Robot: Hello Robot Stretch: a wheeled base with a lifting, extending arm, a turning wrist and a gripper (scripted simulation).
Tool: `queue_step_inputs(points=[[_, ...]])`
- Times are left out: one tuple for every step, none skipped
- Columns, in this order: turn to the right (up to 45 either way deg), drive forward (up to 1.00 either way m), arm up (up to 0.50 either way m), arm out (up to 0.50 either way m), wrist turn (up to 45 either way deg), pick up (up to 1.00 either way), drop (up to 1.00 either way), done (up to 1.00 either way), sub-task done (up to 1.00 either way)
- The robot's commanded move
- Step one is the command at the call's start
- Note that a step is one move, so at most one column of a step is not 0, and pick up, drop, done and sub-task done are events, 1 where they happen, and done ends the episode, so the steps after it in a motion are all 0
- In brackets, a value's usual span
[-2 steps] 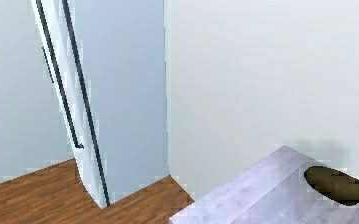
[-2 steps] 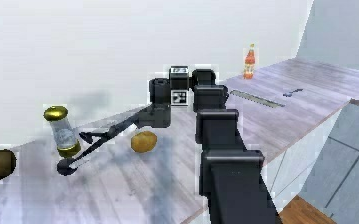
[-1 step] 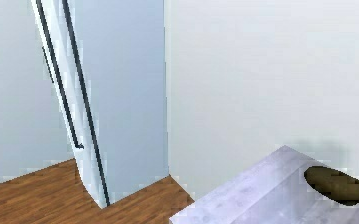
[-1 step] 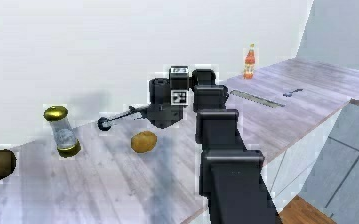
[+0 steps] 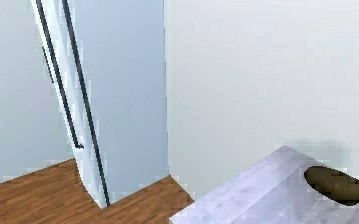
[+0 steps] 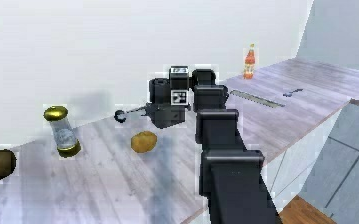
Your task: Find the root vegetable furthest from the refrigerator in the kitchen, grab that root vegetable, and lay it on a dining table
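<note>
On grey counter [image 6: 107, 185], potato [image 6: 142, 142] nr end effector [image 6: 127, 113], jar [image 6: 62, 132], wood floor [image 5: 37, 195]

Both views are bright and evenly lit, with soft, diffuse light. In the forward view a faint grey shadow lies on the white wall [image 5: 272, 70] just above the counter's [image 5: 249, 192] right edge. The refrigerator's [image 5: 122, 90] upright edges lean with the picture, and its side face is shaded darker than the wall. In the arm side view the jar [image 6: 60, 130] casts a small soft shadow on the wall behind it, to its right.
</note>
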Motion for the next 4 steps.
queue_step_inputs(points=[[0.0, 0.00, -0.12, 0.00, 0.0, 0.00, 0.00, 0.00, 0.00], [0.0, 0.00, 0.00, 0.00, 0.0, 1.00, 0.00, 0.00, 0.00], [0.0, 0.00, 0.10, 0.00, 0.0, 0.00, 0.00, 0.00, 0.00], [0.0, 0.00, 0.02, 0.00, 0.0, 0.00, 0.00, 0.00, 0.00]])
